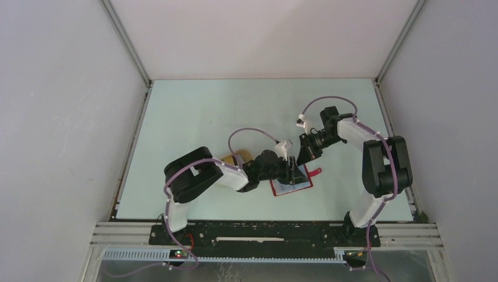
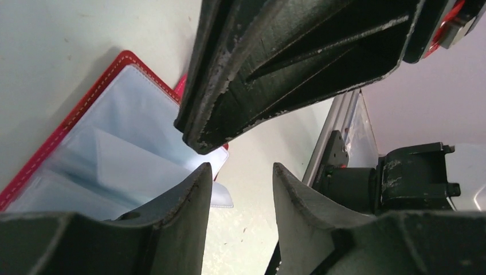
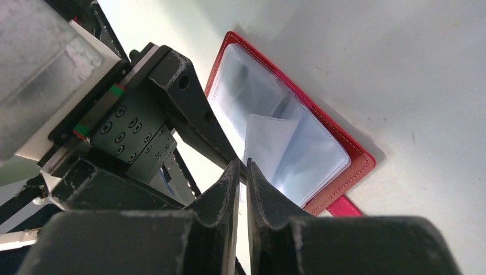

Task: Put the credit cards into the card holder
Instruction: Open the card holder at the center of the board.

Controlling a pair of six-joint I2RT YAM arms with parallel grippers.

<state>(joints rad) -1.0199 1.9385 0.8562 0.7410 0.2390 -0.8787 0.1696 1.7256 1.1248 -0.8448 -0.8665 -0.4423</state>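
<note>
The card holder [image 1: 293, 187] lies open on the table, red rim up and grey-blue clear pockets showing. It also shows in the left wrist view [image 2: 109, 137] and the right wrist view [image 3: 321, 154]. One clear pocket leaf [image 3: 269, 143] stands up from it. My left gripper [image 2: 240, 183] is open and empty, low over the holder's edge. My right gripper [image 3: 243, 166] is shut, its tips at the raised leaf's lower corner. I see nothing held between them. In the top view both grippers, left [image 1: 292, 172] and right [image 1: 305, 155], meet over the holder. No credit cards show.
A beige tray [image 1: 234, 157] lies left of the holder, mostly under my left arm. The holder's red snap tab [image 1: 316, 172] sticks out to its right. Enclosure walls ring the table, with a metal rail along the near edge [image 1: 264, 226].
</note>
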